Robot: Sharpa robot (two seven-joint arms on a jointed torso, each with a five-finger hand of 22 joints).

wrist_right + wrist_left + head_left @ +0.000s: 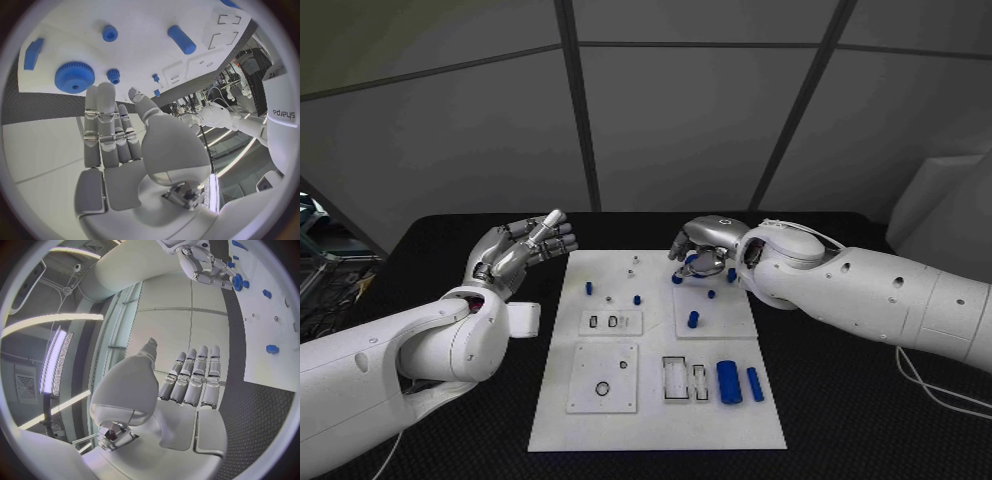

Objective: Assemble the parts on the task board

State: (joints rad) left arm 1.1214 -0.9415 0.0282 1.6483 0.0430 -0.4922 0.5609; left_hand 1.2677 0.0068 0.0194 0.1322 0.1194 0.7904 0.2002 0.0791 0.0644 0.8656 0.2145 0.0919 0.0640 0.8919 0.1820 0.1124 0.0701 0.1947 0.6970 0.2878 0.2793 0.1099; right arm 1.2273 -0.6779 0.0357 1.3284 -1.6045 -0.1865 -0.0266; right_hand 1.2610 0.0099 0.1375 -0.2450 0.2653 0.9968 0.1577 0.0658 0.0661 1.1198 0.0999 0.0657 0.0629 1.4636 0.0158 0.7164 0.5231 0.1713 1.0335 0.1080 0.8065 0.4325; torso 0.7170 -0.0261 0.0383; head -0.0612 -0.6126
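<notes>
Head view shows the right hand (705, 250) over the far end of the task board (661, 425), hiding its grasp; right wrist view reveals straight, empty fingers (103, 125) above the large blue gear (74, 76). Left hand (519, 250) is released beside the board.

Robotics lab, grey panelled walls (661, 110), black table (848, 400), strip lights (53, 360)

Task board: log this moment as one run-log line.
left hand: open, raised beside task board | right hand: open, fingers by large blue gear, not gripping | blue cylinders: lying on board
</notes>
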